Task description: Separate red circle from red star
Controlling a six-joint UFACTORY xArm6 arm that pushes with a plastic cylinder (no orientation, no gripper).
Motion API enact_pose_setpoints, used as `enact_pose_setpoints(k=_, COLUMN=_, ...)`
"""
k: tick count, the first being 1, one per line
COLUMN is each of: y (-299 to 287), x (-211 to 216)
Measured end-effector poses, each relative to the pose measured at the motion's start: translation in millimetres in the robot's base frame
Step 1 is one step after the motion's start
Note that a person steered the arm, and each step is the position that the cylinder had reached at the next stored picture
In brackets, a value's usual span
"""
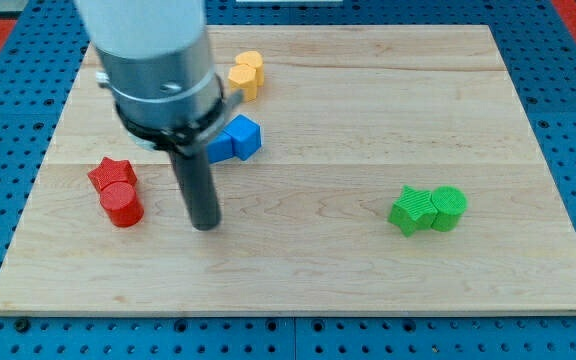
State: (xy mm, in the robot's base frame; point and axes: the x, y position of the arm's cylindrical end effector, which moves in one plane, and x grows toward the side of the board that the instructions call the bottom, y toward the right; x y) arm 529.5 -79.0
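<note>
My tip [206,224], a bare rod with no claw to close, is sitting just right of the red circle [121,203], which is touching the red star [111,174].

Pale wood-grain table [368,110]; red star [111,173] and red circle [121,204]; two blue blocks [236,138]; yellow block [247,73]; green star [411,210], green circle [448,208], possibly ribbed; dark tip [206,224].

On the wooden board [368,120] we see the red circle [121,203] touching the red star [111,174] at the left, with my tip [206,224] just right of the circle. Farther back sit a blue cube [236,138] and a yellow block [247,74]. At the right, a green star [411,210] touches a green circle [448,208].
</note>
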Motion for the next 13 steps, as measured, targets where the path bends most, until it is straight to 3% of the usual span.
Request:
enact_pose_setpoints(k=1, y=23.2, x=34.2)
enact_pose_setpoints(k=4, y=35.4, x=40.4)
enact_pose_setpoints(k=7, y=175.5, x=40.4)
enact_pose_setpoints(k=10, y=67.5, x=39.5)
enact_pose_setpoints(k=12, y=-42.0, x=29.0)
enact_pose_setpoints(k=13, y=-55.2, x=8.6)
